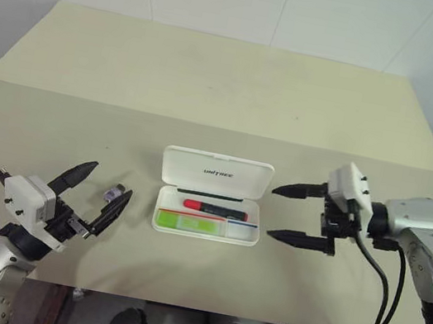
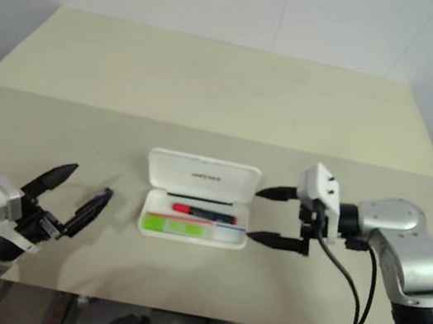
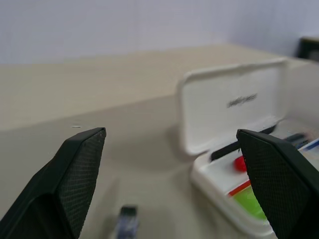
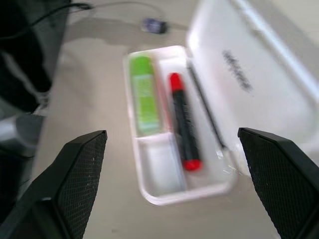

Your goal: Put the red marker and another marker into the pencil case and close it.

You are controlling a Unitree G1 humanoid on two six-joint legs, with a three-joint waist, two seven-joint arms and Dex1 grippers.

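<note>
The pencil case [image 1: 211,195] lies open mid-counter [image 1: 214,78], the red marker [image 1: 215,210] and another marker [image 1: 181,221] already side by side in its tray. Both tools are spread wide and empty, the left tool [image 1: 103,188] just left of the case, the right tool [image 1: 284,214] beside its right end. The lid reads "unitree". Closing it one-sided could likely skid the light case or catch on a marker.
</note>
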